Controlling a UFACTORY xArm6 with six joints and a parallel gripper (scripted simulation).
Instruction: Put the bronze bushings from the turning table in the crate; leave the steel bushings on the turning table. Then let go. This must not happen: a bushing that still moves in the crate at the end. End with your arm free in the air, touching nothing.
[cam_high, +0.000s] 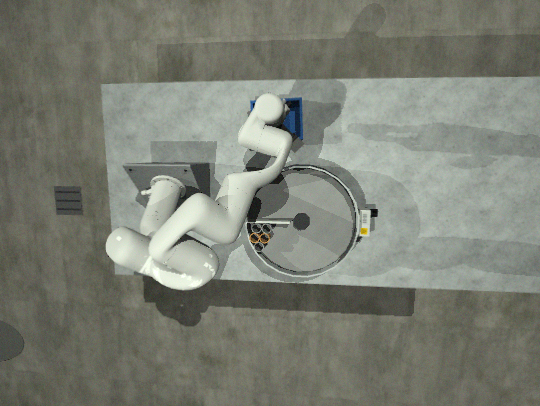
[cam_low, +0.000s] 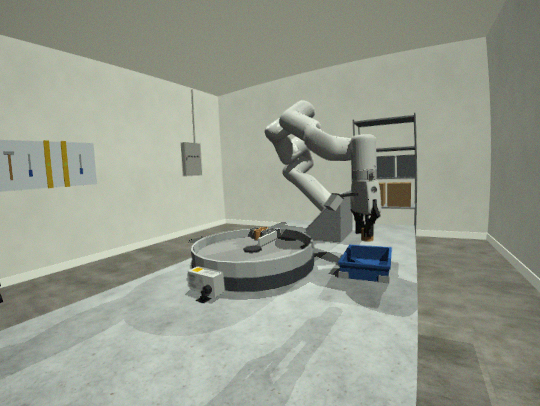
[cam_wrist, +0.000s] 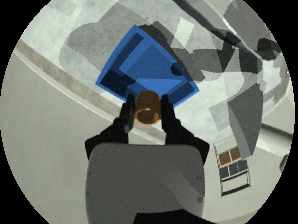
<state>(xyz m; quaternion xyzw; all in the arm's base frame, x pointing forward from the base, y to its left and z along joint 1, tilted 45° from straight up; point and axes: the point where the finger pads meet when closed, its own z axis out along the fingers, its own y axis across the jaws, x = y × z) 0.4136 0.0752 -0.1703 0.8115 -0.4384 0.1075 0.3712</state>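
over the blue crate (cam_wrist: 148, 70) — bronze bushing (cam_wrist: 148, 108) clamped between gripper (cam_wrist: 147, 117) jaws

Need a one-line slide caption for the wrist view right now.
Claw shut on a bronze bushing, poised above the blue crate.

Even, soft light fills the room; long grey shadows cross the pale concrete surface (cam_high: 450, 100); wrist view bulges, fisheye, slightly soft.

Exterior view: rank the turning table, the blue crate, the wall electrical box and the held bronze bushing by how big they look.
1. Turning table.
2. Blue crate.
3. Wall electrical box; it hangs farther back, so its true size stays unsure.
4. Bronze bushing, shut in the gripper.
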